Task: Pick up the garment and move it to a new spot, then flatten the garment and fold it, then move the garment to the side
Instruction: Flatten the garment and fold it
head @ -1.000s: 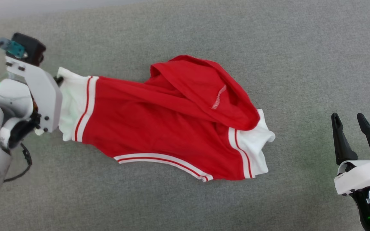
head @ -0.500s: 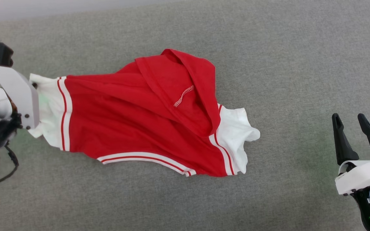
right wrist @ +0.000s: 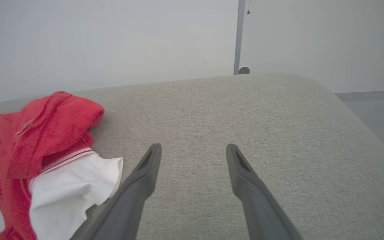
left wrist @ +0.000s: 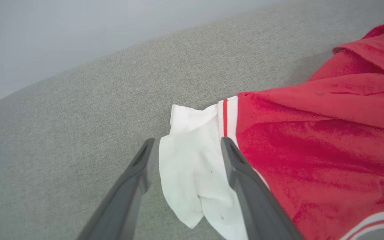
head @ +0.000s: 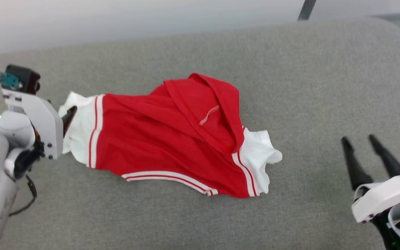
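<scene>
Opened since a moment ago, the left gripper [left wrist: 188,141] no longer pinches the white sleeve [left wrist: 185,173]; its two dark fingers now stand spread, one on each side of that sleeve. Underneath everything is the grey cushion [head: 307,76], whose far edge meets a pale wall [head: 116,24]. Across the cushion's middle and reaching toward its left edge lies the garment [head: 158,139], rumpled, with a red flap [head: 207,104] folded over its far part. Near the cushion's right edge the right gripper [head: 359,139] hovers with fingers spread, holding nothing, well apart from the garment. The other sleeve [head: 260,156] bunches at the garment's right end.
</scene>
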Robot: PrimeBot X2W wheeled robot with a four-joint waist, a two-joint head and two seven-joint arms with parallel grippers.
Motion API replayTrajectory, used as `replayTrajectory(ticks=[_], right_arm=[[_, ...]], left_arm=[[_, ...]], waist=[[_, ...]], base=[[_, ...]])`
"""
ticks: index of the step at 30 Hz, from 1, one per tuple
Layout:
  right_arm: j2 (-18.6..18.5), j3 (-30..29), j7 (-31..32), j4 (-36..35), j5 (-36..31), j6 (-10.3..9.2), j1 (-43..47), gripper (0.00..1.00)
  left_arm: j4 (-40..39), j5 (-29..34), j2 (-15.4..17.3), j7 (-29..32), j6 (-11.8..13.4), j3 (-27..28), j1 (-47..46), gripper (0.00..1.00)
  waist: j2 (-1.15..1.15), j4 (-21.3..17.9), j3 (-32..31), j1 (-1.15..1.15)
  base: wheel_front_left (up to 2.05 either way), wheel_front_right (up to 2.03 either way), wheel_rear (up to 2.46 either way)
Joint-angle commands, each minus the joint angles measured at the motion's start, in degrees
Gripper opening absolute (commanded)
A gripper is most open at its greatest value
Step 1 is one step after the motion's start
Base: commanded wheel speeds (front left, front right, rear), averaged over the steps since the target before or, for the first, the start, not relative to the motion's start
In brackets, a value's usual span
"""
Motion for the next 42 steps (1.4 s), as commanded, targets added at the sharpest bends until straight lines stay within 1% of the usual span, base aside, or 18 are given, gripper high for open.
replayTrajectory(ticks=[1,5,12,17,20,21,26,31,38,42], right_arm=[[-0.40,0.87,0.76,-0.06,0.51,-0.02,0.99,1.00],[-1.09,3.03,3.74,-0.50,1.44,-0.02,2.95,1.00],[-1.52,4.38,7.82,-1.15,2.46,-0.02,6.16,1.00],[-1.50,4.19,9.20,-1.51,2.70,-0.02,7.53,1.00],[-1.49,3.73,9.15,-1.60,2.71,-0.02,8.15,1.00],[-1.49,3.73,9.15,-1.60,2.71,-0.02,8.15,1.00],[-1.91,2.70,9.27,-1.67,2.25,-0.02,8.63,1.00],[-2.29,1.27,10.96,-1.08,2.34,-0.02,8.32,1.00],[-2.99,-0.16,17.94,1.74,3.64,-0.02,4.94,1.00],[-3.45,-0.61,22.07,3.47,4.17,-0.02,2.99,1.00]], left_arm=[[-0.80,-0.54,0.32,-0.97,0.12,0.38,1.68,1.00],[-4.54,-1.24,0.81,-4.38,1.28,1.30,6.20,1.00],[-12.78,-1.57,2.11,-11.98,4.20,3.25,16.08,1.00],[-19.16,-1.77,2.46,-18.52,7.04,5.72,23.23,1.00],[-22.34,-2.53,1.85,-22.76,8.96,7.83,27.09,1.00],[-22.34,-2.53,1.85,-22.76,8.96,7.83,27.09,1.00],[-26.57,-2.52,0.96,-28.76,11.90,10.23,33.09,1.00],[-29.29,-3.08,-0.17,-32.72,14.54,12.17,37.71,1.00],[-32.48,-1.97,-1.83,-34.91,16.20,11.37,39.80,1.00],[-33.31,-1.42,-3.34,-35.78,16.55,10.33,39.35,1.00]], waist=[[0.00,1.48,-4.26,0.00],[0.00,2.89,-8.06,0.00],[0.00,6.00,-13.01,0.00],[0.00,8.49,-14.56,0.00],[0.00,9.93,-14.99,0.00],[0.00,9.93,-14.99,0.00],[0.00,12.40,-15.26,0.00],[0.00,15.06,-14.49,0.00],[0.00,18.51,-10.41,0.00],[0.00,20.31,-7.98,0.00]], base=[[0.00,0.00,0.00],[0.00,0.00,0.00],[0.00,0.00,0.00],[0.00,0.00,0.00],[0.00,0.00,0.00],[0.00,0.00,0.00],[0.00,0.00,0.00],[0.00,0.00,0.00],[0.00,0.00,0.00],[0.00,0.00,0.00]])
